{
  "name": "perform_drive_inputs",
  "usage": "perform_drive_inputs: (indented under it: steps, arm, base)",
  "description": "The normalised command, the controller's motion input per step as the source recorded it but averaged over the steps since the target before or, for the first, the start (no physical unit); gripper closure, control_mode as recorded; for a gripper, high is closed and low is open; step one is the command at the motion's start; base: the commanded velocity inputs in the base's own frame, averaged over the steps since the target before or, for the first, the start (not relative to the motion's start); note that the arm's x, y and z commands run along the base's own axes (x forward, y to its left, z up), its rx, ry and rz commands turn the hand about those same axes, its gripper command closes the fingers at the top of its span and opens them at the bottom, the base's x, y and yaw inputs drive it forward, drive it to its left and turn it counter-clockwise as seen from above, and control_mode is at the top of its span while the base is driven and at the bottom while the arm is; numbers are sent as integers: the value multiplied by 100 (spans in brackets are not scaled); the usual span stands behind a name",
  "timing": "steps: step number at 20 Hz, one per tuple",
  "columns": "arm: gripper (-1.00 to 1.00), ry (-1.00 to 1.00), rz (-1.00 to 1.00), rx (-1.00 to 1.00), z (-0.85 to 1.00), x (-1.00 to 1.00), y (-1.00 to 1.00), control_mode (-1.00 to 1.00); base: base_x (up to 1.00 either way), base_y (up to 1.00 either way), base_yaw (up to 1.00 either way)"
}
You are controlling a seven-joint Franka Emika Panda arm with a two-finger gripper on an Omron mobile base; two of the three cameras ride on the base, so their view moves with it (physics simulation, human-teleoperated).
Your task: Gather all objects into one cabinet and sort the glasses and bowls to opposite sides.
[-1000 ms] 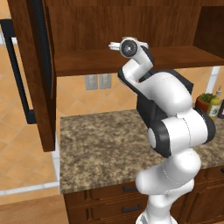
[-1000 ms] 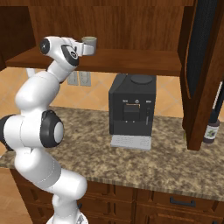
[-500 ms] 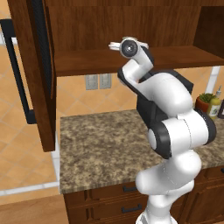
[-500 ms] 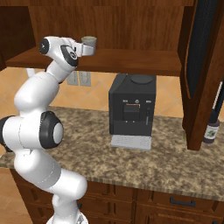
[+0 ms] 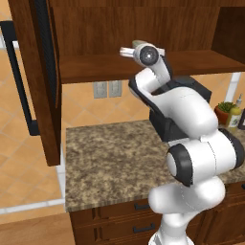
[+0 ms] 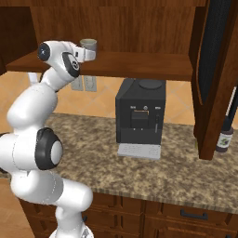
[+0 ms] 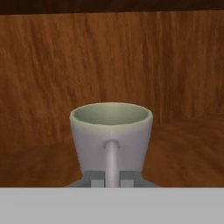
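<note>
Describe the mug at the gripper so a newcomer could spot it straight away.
Find the long dark-brown open wall shelf above the granite counter. Near its left end in the right base view, left of the black coffee machine, sits a plain grey mug. Its handle is pinched by the shut gripper.

No legible text, brand, number or sign in any view. Coffee machine (image 6: 140, 114), centre of the right base view: front panel carries small pale marks, too small to read. Dark bottle (image 6: 225, 135), right edge of the same view: pale label band, no characters resolvable. Bottle (image 5: 234, 115) at the right edge of the left base view: label area blurred. Grey mug (image 7: 111, 136), centre of the hand view: plain surface, no print. Wall outlets (image 5: 107, 89): unmarked.
</note>
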Motion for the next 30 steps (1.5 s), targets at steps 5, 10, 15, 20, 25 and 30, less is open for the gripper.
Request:
perform_drive_inputs:
  steps: [5,10,15,20,25,30]
  arm:
    - [100,0,6,0,41,-89,-1,-100]
    - [100,3,5,0,8,-97,0,-100]
    - [100,4,5,0,24,-100,-4,-100]
    - [100,0,5,0,16,-100,-6,-100]
    - [100,0,1,0,0,-100,0,-100]
    - [100,1,0,0,1,-99,-3,-100]
  base:
    - [0,0,0]
    - [0,0,0]
    - [0,0,0]
    - [0,0,0]
    - [0,0,0]
    - [0,0,0]
